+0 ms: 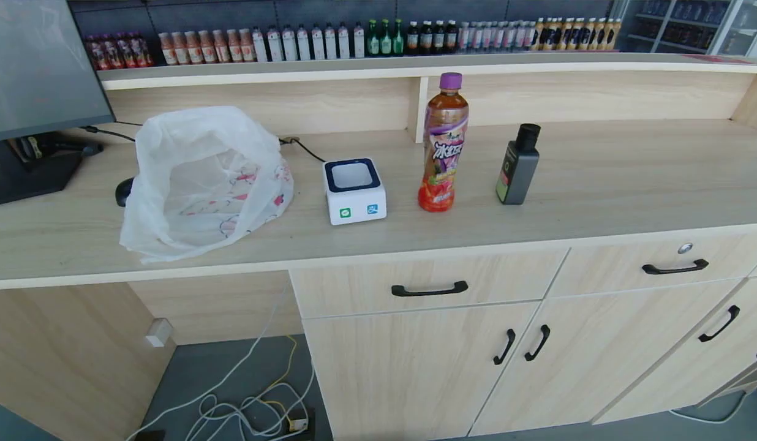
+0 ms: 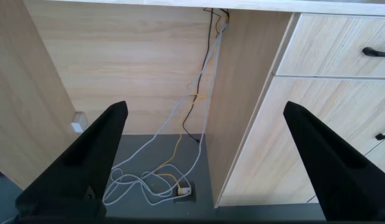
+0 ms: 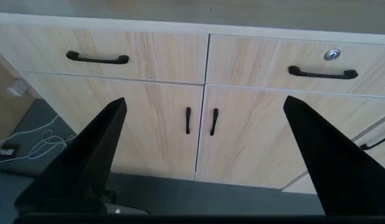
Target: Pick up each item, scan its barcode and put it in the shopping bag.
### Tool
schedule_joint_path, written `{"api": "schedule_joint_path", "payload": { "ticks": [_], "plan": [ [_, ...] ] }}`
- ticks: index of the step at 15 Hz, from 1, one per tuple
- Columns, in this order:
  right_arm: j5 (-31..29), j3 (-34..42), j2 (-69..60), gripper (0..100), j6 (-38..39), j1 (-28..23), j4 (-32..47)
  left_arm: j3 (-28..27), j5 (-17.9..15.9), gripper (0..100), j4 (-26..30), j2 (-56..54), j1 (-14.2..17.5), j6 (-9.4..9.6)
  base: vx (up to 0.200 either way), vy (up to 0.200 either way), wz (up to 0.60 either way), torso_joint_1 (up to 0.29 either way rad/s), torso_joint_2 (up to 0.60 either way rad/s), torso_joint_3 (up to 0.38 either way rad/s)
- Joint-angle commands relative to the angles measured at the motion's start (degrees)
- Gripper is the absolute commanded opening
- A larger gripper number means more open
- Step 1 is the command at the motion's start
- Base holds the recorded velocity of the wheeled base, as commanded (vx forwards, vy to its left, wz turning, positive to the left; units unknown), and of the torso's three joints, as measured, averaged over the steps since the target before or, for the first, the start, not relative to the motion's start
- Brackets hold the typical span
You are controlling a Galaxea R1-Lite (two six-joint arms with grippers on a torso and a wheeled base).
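On the wooden counter (image 1: 629, 184) stands a tall orange drink bottle (image 1: 443, 144) with a purple cap. To its right is a small dark grey bottle (image 1: 517, 165) with a black cap. A white barcode scanner box (image 1: 354, 190) sits left of the drink. Further left lies an open, thin white shopping bag (image 1: 201, 180), its mouth facing the front. My left gripper (image 2: 205, 168) is open, held low in front of the gap under the counter. My right gripper (image 3: 202, 165) is open too, low before the cabinet doors (image 3: 199, 130). Neither holds anything.
A monitor (image 1: 41, 61) and black stand occupy the counter's far left, with a dark mouse (image 1: 124, 191) beside the bag. A raised shelf (image 1: 415, 64) runs along the back. Drawers and doors with black handles (image 1: 429, 289) front the counter. Loose cables (image 2: 161, 180) lie on the floor.
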State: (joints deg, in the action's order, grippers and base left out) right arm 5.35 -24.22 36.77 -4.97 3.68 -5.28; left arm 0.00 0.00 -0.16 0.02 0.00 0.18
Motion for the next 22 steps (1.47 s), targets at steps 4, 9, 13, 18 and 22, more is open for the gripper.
{"api": "schedule_joint_path", "payload": {
  "ticks": [4,9,13,18,22],
  "plan": [
    [0.45,-3.11,24.67,100,-1.79,7.22,-26.54,0.0,0.0,100,-0.02,-0.02,0.0,-0.01,0.0,0.0,0.0,0.0,0.0,0.0],
    [-6.85,-3.46,42.69,100,-1.71,16.18,-56.16,0.0,0.0,100,-0.02,-0.02,0.0,-0.01,0.0,0.0,0.0,0.0,0.0,0.0],
    [-10.63,-16.47,50.24,100,-1.88,22.86,-55.01,0.0,0.0,100,-0.02,-0.02,0.0,-0.01,0.0,0.0,0.0,0.0,0.0,0.0],
    [-10.8,-24.64,58.95,100,-1.53,24.18,-55.19,0.0,0.0,100,-0.02,-0.02,0.0,-0.01,0.0,0.0,0.0,0.0,0.0,0.0],
    [-11.06,-31.59,66.68,100,-1.44,27.43,-55.28,0.0,0.0,100,-0.02,-0.02,0.0,-0.01,0.0,0.0,0.0,0.0,0.0,0.0]
  ]
}}
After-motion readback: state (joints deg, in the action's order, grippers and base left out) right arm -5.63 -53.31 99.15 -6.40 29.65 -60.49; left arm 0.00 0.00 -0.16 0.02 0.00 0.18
